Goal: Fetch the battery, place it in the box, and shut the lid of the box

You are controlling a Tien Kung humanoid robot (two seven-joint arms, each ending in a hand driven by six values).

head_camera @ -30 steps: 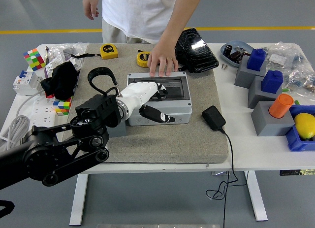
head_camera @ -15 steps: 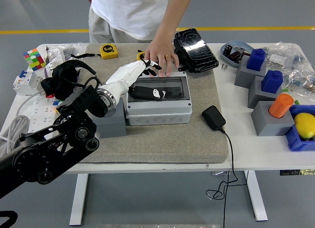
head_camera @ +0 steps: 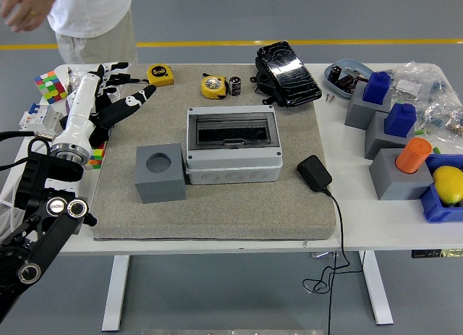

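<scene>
The grey box (head_camera: 233,165) sits mid-mat with its dark see-through lid (head_camera: 231,130) lying flat on top. A small black battery (head_camera: 235,86) stands behind the box, beside a yellow tape measure (head_camera: 212,87). My left hand (head_camera: 116,87), white with black fingertips, hovers over the table's left end, well away from the box, with fingers spread and nothing in it. My right arm is out of view. A person stands at the top left with one hand (head_camera: 22,9) raised clear of the table.
A grey cube with a round hole (head_camera: 159,173) touches the box's left side. A black pouch (head_camera: 287,73) lies behind, and a black adapter (head_camera: 314,173) with its cable to the right. Grey blocks, blue shapes and a lemon (head_camera: 448,183) crowd the right; colour cubes (head_camera: 49,85) the left.
My left hand has swung off the box's lid to the far left. The person's hand has left the box's back edge, uncovering the battery, and the person has stepped left.
</scene>
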